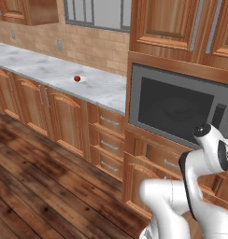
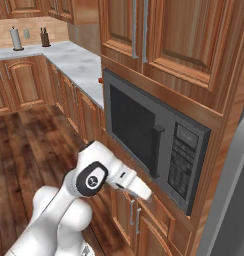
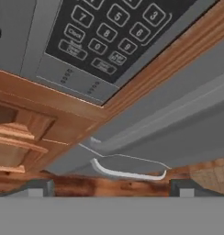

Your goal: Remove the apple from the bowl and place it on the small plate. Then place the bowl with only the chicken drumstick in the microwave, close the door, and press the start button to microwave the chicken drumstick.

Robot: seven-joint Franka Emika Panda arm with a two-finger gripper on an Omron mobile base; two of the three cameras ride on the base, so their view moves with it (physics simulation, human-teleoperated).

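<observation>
base views flanking the microwave; hand view close under its keypad

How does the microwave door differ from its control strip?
The door is broad, mostly a large dark glass window; the control strip is narrow and upright. The door carries a dark vertical handle; the strip carries a keypad of numbered buttons. The door lies nearer the counter, the strip farther. Both sit flush in the microwave's grey front.

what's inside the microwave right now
The door is shut. Through its dark glass the left base view shows a faint round turntable; anything on it is too dim to make out.
</observation>
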